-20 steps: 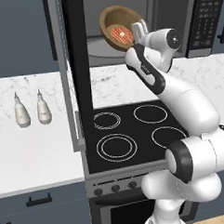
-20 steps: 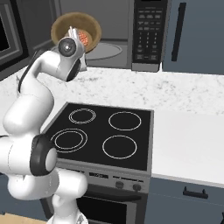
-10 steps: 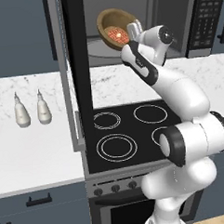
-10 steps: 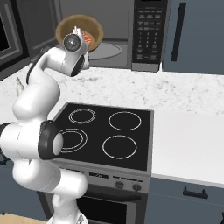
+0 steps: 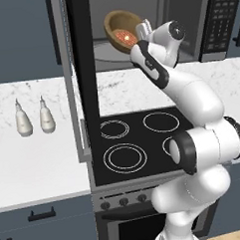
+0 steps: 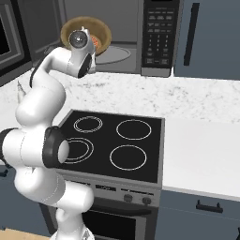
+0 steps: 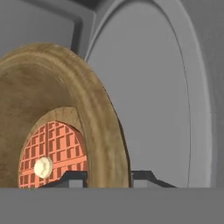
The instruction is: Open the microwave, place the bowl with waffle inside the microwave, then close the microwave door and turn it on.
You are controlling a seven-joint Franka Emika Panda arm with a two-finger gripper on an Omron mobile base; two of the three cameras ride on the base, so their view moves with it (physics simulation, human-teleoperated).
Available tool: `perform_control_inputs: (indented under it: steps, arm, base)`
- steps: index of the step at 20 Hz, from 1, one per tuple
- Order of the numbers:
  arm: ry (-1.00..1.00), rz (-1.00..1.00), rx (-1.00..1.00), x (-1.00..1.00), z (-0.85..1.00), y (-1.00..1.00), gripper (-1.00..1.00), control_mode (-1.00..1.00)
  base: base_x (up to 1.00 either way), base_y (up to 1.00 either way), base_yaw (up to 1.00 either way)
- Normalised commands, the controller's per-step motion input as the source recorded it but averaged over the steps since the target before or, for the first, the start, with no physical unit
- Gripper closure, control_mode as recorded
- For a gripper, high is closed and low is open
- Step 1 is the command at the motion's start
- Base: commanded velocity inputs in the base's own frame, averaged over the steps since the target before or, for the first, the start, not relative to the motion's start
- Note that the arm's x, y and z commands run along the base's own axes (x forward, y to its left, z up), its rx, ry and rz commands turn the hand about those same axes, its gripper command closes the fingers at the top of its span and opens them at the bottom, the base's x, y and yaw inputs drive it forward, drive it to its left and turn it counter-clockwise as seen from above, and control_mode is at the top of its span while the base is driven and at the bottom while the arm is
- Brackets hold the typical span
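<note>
The microwave (image 5: 221,22) stands open above the back of the counter, its grey cavity and round glass turntable (image 6: 115,54) exposed. The microwave door (image 5: 83,69) is swung out to the left and seen nearly edge-on. My gripper (image 5: 140,31) is shut on the rim of the bowl with waffle (image 5: 119,27), a brown wooden bowl tilted steeply at the mouth of the cavity. In the hand view the bowl's rim (image 7: 100,118) runs between my fingertips (image 7: 144,177), with the reddish waffle (image 7: 57,148) and its pale dab inside and the turntable (image 7: 148,96) right behind.
A black four-ring stovetop (image 5: 138,141) lies under the arm. Two white bottles (image 5: 23,122) stand on the marble counter to the left. A dark blue-grey cabinet door (image 6: 206,37) is right of the microwave keypad (image 6: 157,33).
The arm has stretched forward and carried the bowl a little down and farther toward the microwave cavity. The grip on the bowl is unchanged.
</note>
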Motion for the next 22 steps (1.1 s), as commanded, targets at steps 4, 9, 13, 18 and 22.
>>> perform_control_inputs:
  steps: [4, 9, 13, 18, 22]
  arm:
    - [0.12, 0.0, -0.01, 0.34, -0.15, 0.0, 1.0, -1.0]
    - [0.02, 0.0, -0.08, 0.2, -0.32, 0.0, 1.0, -1.0]
    - [-0.04, -0.01, -0.03, 0.0, -0.08, 0.03, 1.0, -1.0]
    - [0.0, 0.0, 0.0, 0.0, 0.0, 0.0, -1.0, -1.0]
    - [0.0, 0.0, 0.0, 0.0, 0.0, 0.0, -1.0, -1.0]
  base:
    - [0.0, 0.0, 0.0]
    - [0.0, 0.0, 0.0]
    - [0.0, 0.0, 0.0]
    - [0.0, 0.0, 0.0]
    - [0.0, 0.0, 0.0]
